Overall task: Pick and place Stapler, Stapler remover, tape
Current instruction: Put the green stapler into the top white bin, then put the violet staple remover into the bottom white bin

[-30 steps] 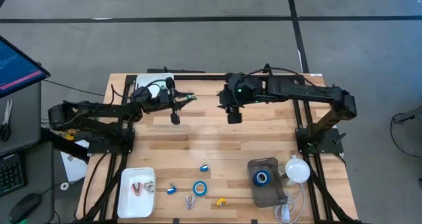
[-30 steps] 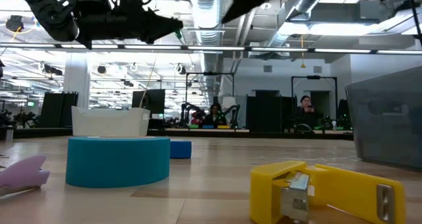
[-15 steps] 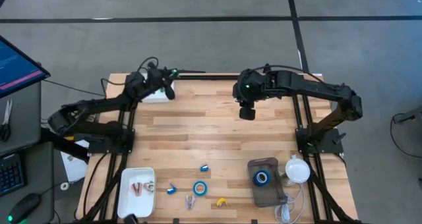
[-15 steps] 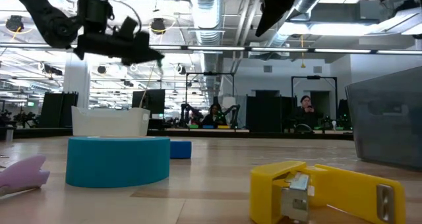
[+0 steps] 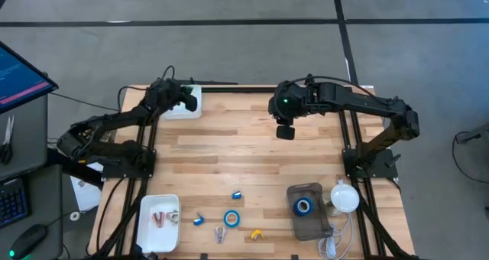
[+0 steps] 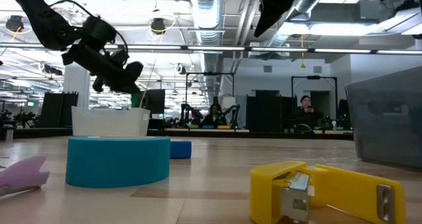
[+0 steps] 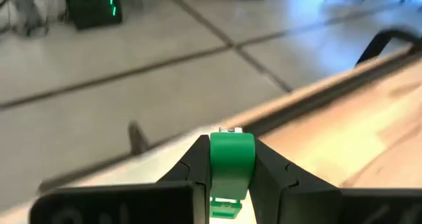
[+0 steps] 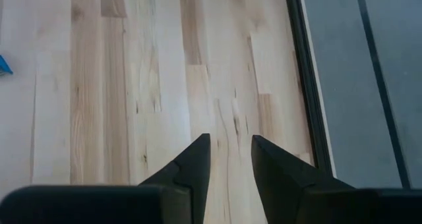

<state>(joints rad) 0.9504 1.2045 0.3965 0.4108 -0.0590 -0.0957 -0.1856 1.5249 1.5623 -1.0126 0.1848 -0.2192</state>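
The left end effector (image 7: 231, 168) is clamped on a green stapler (image 7: 231, 163) over the white bin (image 5: 186, 103) at the tabletop's (image 5: 229, 149) far edge. The right end effector (image 8: 231, 159) hovers narrowly parted, empty. Blue tape (image 5: 231, 219) lies near the front edge.

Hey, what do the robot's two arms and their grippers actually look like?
Both are dark, slender jointed arms with thin black cables looped along them. The right arm shows a small green light near its wrist. The right gripper has two black tapered fingers, as does the left gripper.
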